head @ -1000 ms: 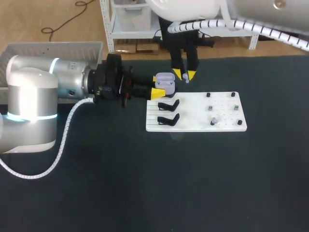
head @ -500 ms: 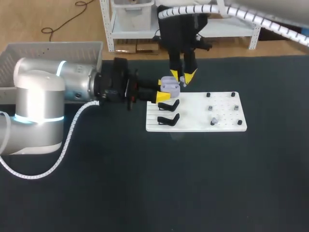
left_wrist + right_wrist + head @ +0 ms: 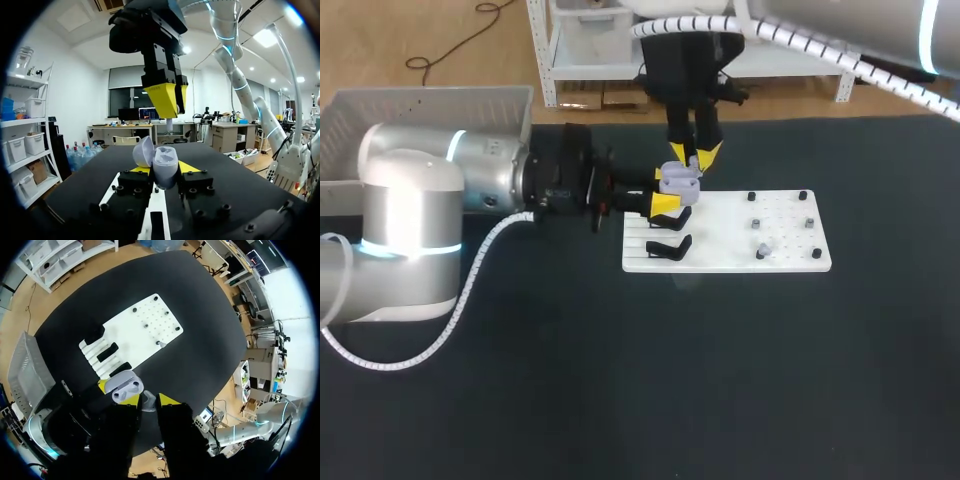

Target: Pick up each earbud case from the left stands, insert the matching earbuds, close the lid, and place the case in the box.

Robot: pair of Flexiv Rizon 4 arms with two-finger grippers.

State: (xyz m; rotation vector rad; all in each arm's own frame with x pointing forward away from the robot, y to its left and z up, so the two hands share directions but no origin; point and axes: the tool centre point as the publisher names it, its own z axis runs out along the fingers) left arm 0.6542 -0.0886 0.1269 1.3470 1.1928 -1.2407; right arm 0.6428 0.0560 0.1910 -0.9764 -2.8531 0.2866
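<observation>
Two arms over one dark surface; entries listed by holder and content.

1. Earbud case. Lavender, rounded, lid hinged open. It is pinched from two sides between the yellow tips of the left fingers and held above the surface, over the 11 o'clock corner of the white board. In the left wrist view the body sits upright between the tips, with the lid swung up and off to one side. From the right wrist view the open top faces upward, and its two wells show as dark hollows.

2. Earbud. Small, pale grey. It is nipped between the right fingers, which stand almost together, one on either side of it. It hangs directly over the open case, just at 1 o'clock of it in the head view. Whether it touches the case cannot be told.

3. White board. Flat, rectangular, near the centre of the surface. Its 9 o'clock end carries three black stands, the far stand at 12 o'clock of the near stand. Its 3 o'clock half carries a scatter of small dark posts. One pale earbud-like piece stands among them toward 6 o'clock.

4. Box. White, slatted walls, at 10 o'clock just past the edge of the surface, behind the left arm. Much of its inside is hidden by that arm, so the contents cannot be made out.
</observation>
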